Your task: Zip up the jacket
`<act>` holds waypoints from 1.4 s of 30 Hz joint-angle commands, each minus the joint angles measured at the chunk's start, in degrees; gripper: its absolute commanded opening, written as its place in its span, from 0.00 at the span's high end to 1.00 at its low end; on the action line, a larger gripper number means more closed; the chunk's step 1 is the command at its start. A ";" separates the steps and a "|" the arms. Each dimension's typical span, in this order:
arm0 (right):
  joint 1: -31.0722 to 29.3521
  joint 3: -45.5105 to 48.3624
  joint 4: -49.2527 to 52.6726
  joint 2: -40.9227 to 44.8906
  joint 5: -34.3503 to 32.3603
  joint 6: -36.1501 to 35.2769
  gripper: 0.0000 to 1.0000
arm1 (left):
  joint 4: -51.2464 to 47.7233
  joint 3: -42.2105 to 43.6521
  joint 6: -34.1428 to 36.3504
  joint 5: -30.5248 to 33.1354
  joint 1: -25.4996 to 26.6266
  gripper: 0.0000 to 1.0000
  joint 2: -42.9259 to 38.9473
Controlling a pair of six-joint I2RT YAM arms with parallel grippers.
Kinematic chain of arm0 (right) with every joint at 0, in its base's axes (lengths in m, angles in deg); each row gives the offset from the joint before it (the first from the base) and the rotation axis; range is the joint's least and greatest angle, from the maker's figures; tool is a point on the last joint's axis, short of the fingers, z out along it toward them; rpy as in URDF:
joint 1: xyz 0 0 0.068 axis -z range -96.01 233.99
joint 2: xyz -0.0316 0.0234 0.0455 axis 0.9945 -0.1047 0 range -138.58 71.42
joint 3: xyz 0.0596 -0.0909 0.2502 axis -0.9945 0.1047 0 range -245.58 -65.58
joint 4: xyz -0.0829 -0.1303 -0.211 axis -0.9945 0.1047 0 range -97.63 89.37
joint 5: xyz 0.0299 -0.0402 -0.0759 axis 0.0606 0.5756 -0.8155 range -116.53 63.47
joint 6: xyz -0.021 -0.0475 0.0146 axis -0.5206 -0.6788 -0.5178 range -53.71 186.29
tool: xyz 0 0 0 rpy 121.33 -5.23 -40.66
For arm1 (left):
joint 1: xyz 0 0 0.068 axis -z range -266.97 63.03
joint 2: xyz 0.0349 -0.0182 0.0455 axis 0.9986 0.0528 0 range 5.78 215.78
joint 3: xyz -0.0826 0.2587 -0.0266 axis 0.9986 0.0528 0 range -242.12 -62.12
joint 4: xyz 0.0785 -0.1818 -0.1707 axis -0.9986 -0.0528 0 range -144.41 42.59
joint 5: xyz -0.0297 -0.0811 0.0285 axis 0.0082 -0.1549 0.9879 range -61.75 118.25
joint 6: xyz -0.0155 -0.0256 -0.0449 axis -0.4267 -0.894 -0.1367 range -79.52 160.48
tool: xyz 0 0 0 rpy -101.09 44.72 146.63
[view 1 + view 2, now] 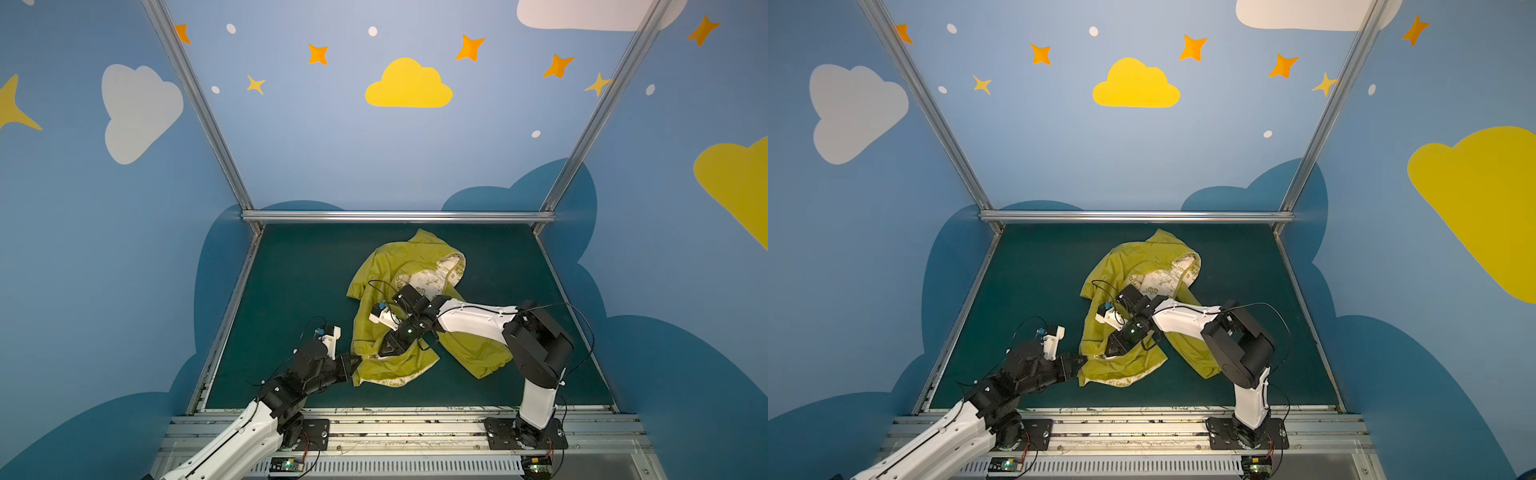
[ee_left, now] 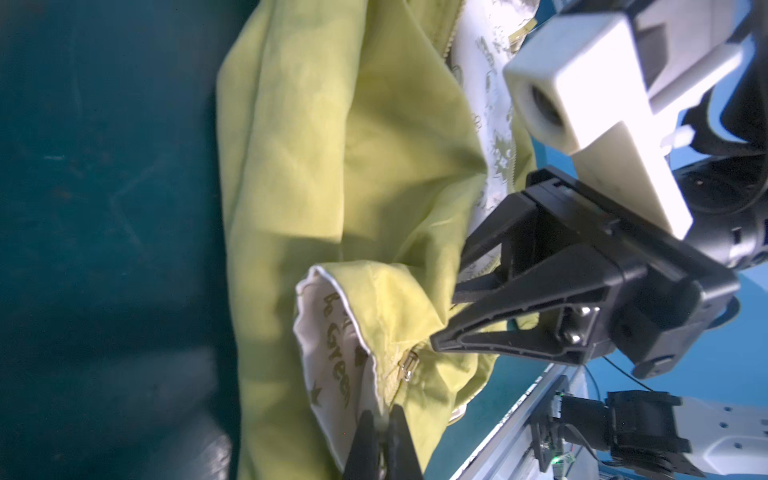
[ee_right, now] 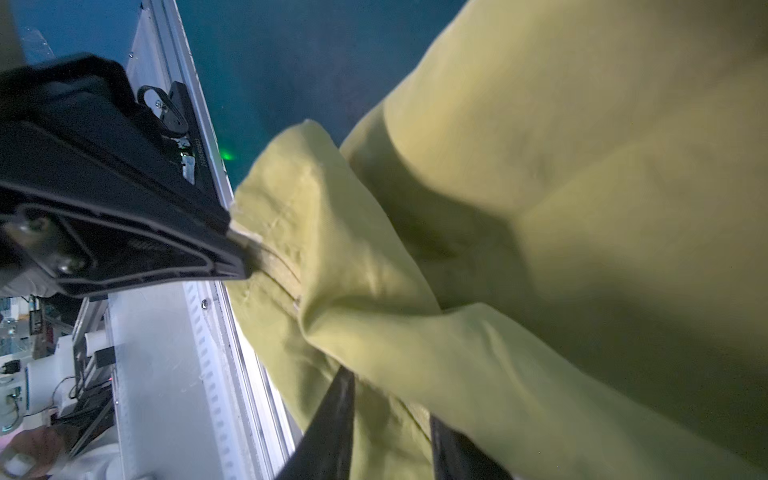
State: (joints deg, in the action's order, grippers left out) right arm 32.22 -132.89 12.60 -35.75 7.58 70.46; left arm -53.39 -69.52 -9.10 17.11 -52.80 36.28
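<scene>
The mustard-yellow jacket [image 1: 399,257] [image 1: 1129,262] lies crumpled on the green mat, hood towards the back and its cream printed lining showing. My left gripper [image 1: 355,362] [image 1: 1082,360] [image 2: 380,419] is shut on the jacket's bottom hem, just below the metal zipper slider [image 2: 409,365]. My right gripper [image 1: 384,352] [image 1: 1111,351] [image 2: 444,318] reaches across from the right and points down at the lower front. Its jaws stand apart with a fold of yellow fabric [image 3: 582,208] between them. In the right wrist view the left gripper [image 3: 240,249] pinches the hem edge.
The green mat [image 1: 291,291] is bounded by a metal rail at the back [image 1: 399,216], sloping rails at both sides, and the arms' mounting rail at the front [image 1: 395,419]. Blue painted walls enclose the cell. One sleeve [image 1: 478,353] trails under the right arm.
</scene>
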 commanded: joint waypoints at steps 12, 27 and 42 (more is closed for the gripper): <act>0.00 3.85 -5.00 0.30 3.57 -0.38 0.74 | 9.72 3.80 -6.86 -1.80 0.06 0.57 -0.16; 0.61 14.86 -17.57 2.35 3.76 5.92 0.83 | 26.31 -1.45 -6.84 -1.29 6.72 0.46 23.02; 4.97 25.28 -30.86 6.77 5.11 12.15 0.98 | 31.05 -5.69 -5.28 -4.20 10.25 0.49 36.58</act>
State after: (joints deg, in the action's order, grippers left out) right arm 36.66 -108.52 -15.93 -30.36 12.19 81.27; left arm -22.75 -73.80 -16.16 14.71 -43.14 72.81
